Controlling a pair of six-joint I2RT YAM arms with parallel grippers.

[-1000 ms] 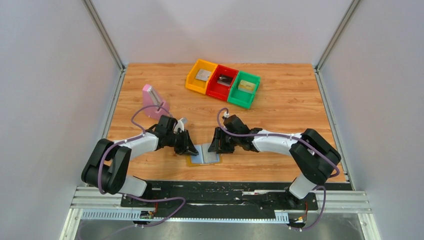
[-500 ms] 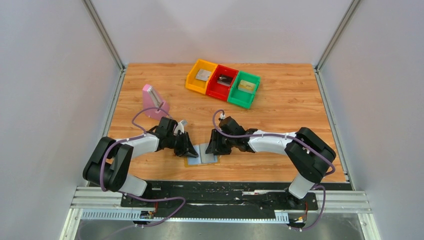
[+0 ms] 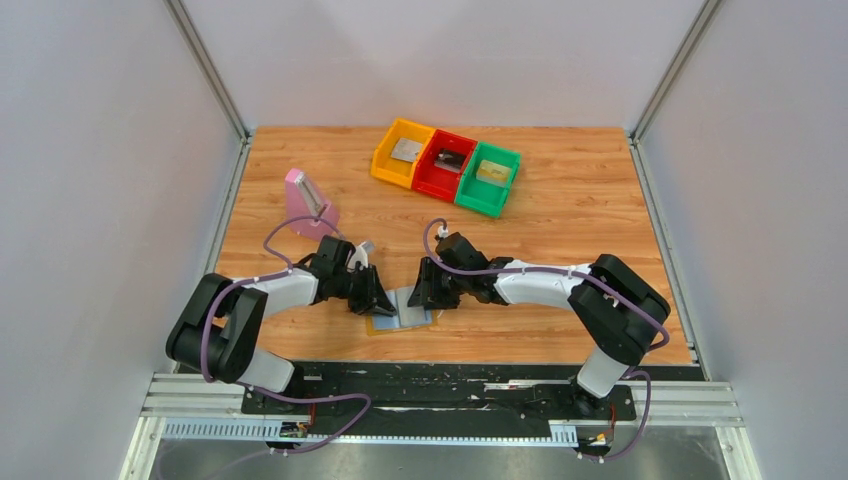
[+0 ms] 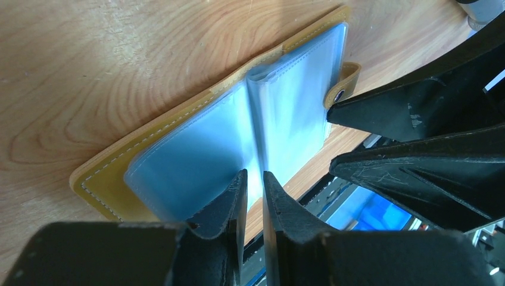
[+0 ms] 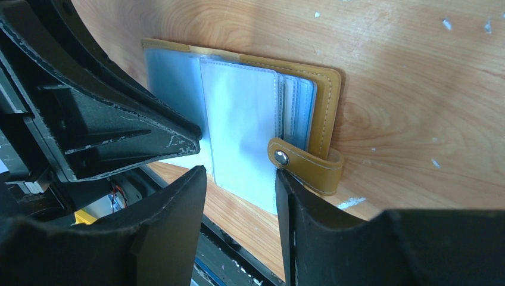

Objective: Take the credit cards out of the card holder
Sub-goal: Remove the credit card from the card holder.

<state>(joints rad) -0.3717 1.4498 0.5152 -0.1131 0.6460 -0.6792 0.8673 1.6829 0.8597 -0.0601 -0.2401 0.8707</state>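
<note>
Well, nearly home by the look of it. Over by the far edge of the tabletop [image 3: 570, 200], three bins [image 3: 383, 165] with a card [image 3: 405, 149] lying in each: silver-grey, dark, golden. Down by the near edge, about midway along, the holder [image 3: 402, 311], flat and splayed open, blue sleeves [image 5: 238, 119] up, tab [image 5: 304, 164] toward the right edge. Poised over the sleeves with the left jaws, all but together, nothing between them. Hovering with the right jaws apart, a finger either side of a leaf at the holder's near end, gripping nothing. No card showing in any pocket on view. Probably just leafing through for stragglers at this stage; hard to rule out one tucked under the lower leaves.
</note>
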